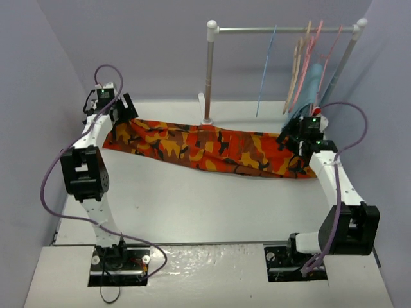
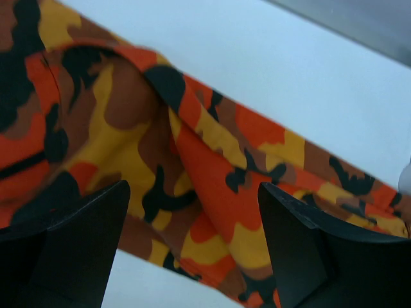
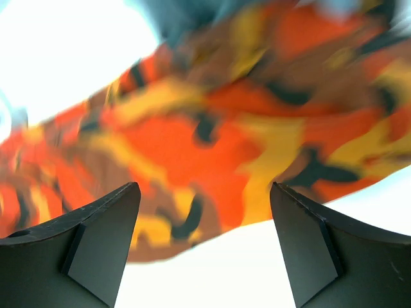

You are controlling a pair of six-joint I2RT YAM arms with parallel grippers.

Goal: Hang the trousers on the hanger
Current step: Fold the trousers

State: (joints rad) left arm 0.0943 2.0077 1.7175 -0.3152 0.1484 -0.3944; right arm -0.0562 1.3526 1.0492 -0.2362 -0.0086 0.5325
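Left gripper [image 2: 192, 218] gaping wide, gripping nothing, hovering over the left end of the trousers [image 1: 205, 149]. Right gripper [image 3: 205, 218] likewise spread, empty, over the right end. Trousers lying stretched across the table [image 1: 212, 205]. Hanger [image 1: 264, 70] hanging from the rail [image 1: 282, 29] behind.

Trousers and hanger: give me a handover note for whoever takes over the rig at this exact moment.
Left gripper: open, empty, over the left end of the trousers.
Right gripper: open, empty, over their right end.
Trousers: stretched out flat across the far side of the table.
Hanger: the light-blue wire one, hanging on the rack rail, apart from the other hangers.
Done: nothing gripped yet.
Left: grasp the trousers, lift them, drape them over the hanger.
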